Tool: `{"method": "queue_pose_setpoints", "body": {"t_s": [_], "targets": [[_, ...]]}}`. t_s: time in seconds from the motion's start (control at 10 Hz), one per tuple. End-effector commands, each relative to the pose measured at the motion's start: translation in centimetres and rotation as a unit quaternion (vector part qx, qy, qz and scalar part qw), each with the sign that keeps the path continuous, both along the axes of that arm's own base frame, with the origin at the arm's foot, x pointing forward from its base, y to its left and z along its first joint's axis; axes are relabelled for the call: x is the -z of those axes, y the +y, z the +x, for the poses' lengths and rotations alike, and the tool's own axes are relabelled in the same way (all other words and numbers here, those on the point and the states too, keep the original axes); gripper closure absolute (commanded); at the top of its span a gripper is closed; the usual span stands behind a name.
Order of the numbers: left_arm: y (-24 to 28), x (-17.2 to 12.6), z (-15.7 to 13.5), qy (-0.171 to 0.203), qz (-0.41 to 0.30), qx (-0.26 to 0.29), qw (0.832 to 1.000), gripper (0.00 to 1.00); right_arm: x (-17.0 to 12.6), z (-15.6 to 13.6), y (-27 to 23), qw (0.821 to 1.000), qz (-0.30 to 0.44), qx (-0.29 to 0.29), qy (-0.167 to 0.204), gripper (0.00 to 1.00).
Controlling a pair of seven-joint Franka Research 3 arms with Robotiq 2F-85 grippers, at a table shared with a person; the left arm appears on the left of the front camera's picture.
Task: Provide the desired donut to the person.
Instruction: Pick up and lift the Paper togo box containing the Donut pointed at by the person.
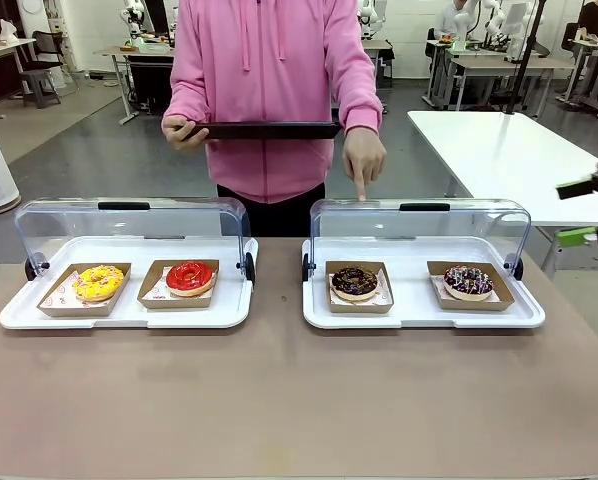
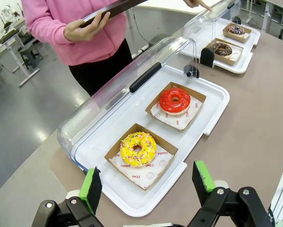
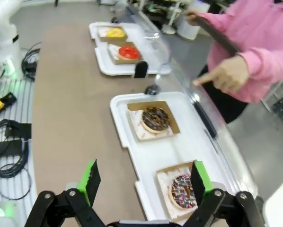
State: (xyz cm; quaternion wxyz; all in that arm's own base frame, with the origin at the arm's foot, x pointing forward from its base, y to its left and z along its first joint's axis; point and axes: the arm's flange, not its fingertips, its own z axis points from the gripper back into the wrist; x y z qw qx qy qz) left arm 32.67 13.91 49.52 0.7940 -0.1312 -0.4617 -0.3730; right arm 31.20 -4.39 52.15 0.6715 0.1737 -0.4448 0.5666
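front view with both wrist views. the person (image 1: 269, 90), standing at the far side of the worktop (image 1: 279, 400), is holding a dark serving tray in one hand. with the index finger of the other hand (image 1: 363, 155) the person is pointing down at the chocolate donut (image 1: 355, 283). this donut is sitting in a brown cardboard boat (image 1: 359, 308) in the left half of the white tray (image 1: 419, 318), right of centre in the front view. a sprinkled chocolate donut (image 1: 468, 282) is occupying the other half, and the clear lid (image 1: 419, 225) is standing raised behind both. a second tray (image 1: 129, 318), left of centre, is carrying a yellow donut (image 1: 99, 283) and a red donut (image 1: 189, 277).

the left gripper (image 2: 147, 179), at the bottom of the left wrist view, is hanging with its jaws spread and empty above the near edge of the second tray. the right gripper (image 3: 144, 177), at the bottom of the right wrist view, is likewise hovering spread wide and holding nothing, beside the sprinkled donut, with the chocolate donut lying farther up the frame.

handling, as a judgement: the donut is looking light and soft, with a glaze likely to be sticky and easily marred, so pinching it directly is risking dents. the boat's thin raised rim is offering the better hold, at the near wall, away from the lid.
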Motion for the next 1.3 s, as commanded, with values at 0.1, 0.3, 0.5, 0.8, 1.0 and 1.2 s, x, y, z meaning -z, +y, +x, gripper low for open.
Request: {"method": "queue_pose_setpoints", "body": {"t_s": [0.1,0.3,0.5,0.8,1.0,1.2], "targets": [[0.1,0.1,0.0,0.0,-0.003,0.002,1.0,0.0,-2.2,2.7,13.2,0.987,-0.14,0.053,0.058,0.0],[0.1,0.1,0.0,0.0,-0.003,0.002,1.0,0.0,0.8,4.6,20.2,0.976,-0.204,0.041,0.058,0.0],[0.1,0.1,0.0,0.0,-0.003,0.002,1.0,0.0,6.1,7.2,24.6,0.954,-0.287,0.02,0.089,0.0],[0.1,0.1,0.0,0.0,-0.003,0.002,1.0,0.0,7.7,5.4,25.4,0.959,-0.276,0.01,0.07,0.0],[0.1,0.1,0.0,0.0,-0.003,0.002,1.0,0.0,7.7,5.4,25.4,0.959,-0.276,0.01,0.07,0.0],[0.1,0.1,0.0,0.0,-0.003,0.002,1.0,0.0,7.7,6.4,25.4,0.961,-0.268,-0.007,0.073,0.0]]}}
